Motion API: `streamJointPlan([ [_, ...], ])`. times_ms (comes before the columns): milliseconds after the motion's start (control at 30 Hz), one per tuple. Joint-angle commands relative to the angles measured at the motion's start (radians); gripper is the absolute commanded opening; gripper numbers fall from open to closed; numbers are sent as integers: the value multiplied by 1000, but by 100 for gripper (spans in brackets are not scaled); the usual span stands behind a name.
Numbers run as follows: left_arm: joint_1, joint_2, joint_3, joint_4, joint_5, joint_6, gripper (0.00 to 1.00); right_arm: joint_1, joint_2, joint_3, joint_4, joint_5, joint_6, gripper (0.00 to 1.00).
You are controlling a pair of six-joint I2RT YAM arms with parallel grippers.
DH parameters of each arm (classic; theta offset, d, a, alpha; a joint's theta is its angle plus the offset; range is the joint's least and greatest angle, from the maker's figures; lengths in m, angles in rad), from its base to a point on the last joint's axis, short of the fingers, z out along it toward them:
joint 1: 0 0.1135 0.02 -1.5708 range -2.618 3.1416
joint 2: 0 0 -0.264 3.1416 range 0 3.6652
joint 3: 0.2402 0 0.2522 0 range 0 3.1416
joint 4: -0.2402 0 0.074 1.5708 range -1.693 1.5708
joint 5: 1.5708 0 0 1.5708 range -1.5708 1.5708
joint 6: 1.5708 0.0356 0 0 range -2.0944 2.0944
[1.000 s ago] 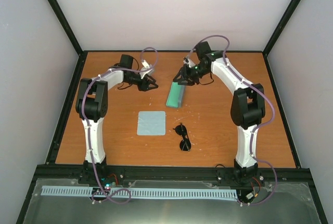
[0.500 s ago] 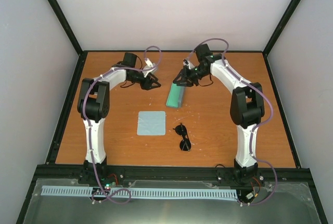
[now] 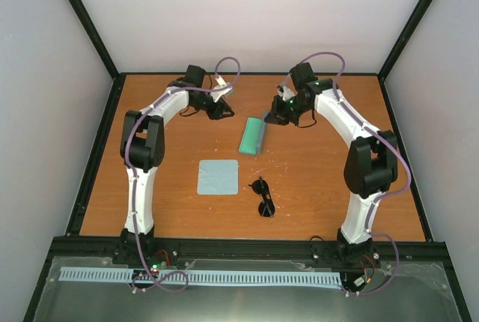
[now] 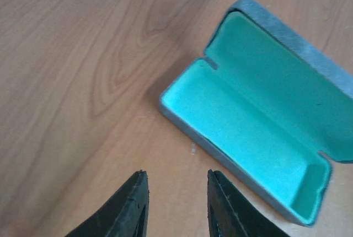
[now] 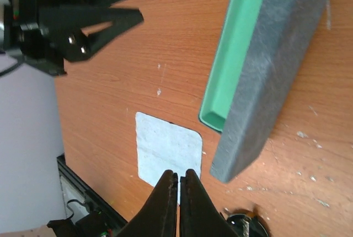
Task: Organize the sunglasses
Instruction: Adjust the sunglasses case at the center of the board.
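Top external view is showing the right gripper (image 3: 269,118), now pinched shut, and the narrowly parted left gripper (image 3: 225,111) drawing back from the open glasses case (image 3: 253,136), both free for the sunglasses (image 3: 263,197) lying well in front of them

Open grey-blue oblong case with green lining (image 3: 253,136) lies between my left tool (image 3: 223,110) and right tool (image 3: 269,118); wooden surface (image 3: 322,180) to its right offers free passage.

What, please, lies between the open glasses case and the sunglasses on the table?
Nothing but bare tabletop separates the glasses case from the sunglasses in the top view; the pale blue cloth lies off to one side.
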Motion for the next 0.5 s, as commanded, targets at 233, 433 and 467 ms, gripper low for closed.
streamJointPlan([
  [233, -42, 110, 89, -275, -176, 94, 28, 3, 97, -53, -85, 246, 38, 3],
  [433, -58, 105, 50, -300, -155, 110, 29, -12, 232, 56, -87, 280, 18, 3],
  [467, -64, 105, 45, -305, -145, 110, 30, -13, 252, 81, -90, 283, 14, 3],
])
